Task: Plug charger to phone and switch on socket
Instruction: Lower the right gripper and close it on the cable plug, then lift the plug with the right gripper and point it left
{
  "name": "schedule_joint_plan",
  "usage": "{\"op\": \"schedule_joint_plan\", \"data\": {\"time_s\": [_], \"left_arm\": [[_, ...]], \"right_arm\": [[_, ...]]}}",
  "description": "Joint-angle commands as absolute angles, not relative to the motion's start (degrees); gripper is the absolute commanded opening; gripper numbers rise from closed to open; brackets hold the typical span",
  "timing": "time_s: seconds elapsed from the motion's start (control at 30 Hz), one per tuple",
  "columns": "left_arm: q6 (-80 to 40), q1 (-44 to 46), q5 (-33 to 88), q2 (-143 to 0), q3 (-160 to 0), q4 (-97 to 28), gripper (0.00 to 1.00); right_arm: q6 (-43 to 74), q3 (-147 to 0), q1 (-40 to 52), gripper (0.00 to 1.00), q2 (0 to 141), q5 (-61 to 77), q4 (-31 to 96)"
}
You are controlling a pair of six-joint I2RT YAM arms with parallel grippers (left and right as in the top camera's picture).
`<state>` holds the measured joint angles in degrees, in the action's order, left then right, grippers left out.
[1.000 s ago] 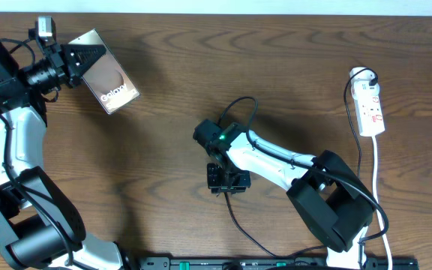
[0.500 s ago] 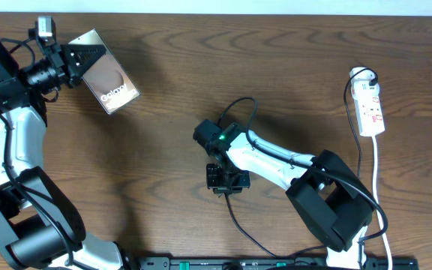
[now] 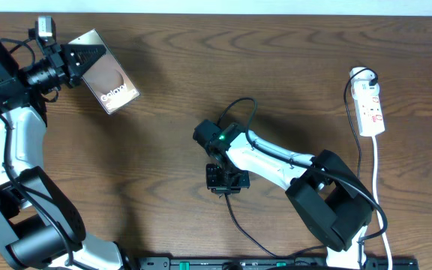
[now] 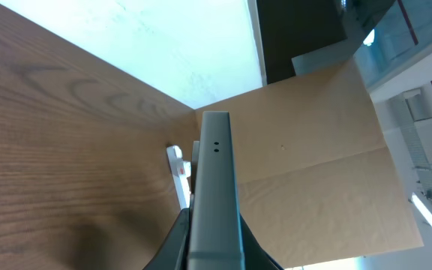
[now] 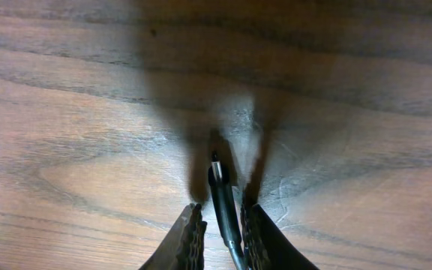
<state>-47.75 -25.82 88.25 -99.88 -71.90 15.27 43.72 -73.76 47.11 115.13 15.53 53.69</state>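
Overhead: wooden table across the whole frame. Left gripper far back left, clamped on one end of the phone, lifted off the wood, glossy bronze face with "Galaxy" lettering up. Left wrist view: phone seen edge-on, pinched between the jaws, free end pointing toward the socket in the distance. Socket far right on the table, white cord trailing toward the near edge, well apart from both grippers. Right gripper mid-table, pointing down over the charger. Right wrist view: fingers narrowly straddling the black cable, plug tip just ahead on the wood; cannot tell whether the pads actually pinch it. Probably at the cable pick-up step; plugging and switching not yet done. Cable likely light and floppy, so best taken right behind the stiff plug tip, not farther down the slack. Phone likely rigid, slick, scratch-prone; firm hold at the edges needed during insertion.
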Motion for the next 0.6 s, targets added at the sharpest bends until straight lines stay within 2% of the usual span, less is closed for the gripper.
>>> {"op": "schedule_joint_plan", "data": {"time_s": [0.0, 0.57], "left_arm": [[-47.16, -25.91, 89.97, -99.24, -72.2, 15.55, 0.07], [-47.16, -25.91, 89.97, -99.24, -72.2, 15.55, 0.07]], "right_arm": [[42.98, -72.16, 47.77, 0.15, 118.85, 13.91, 52.66], [42.98, -72.16, 47.77, 0.05, 118.85, 13.91, 52.62]]}}
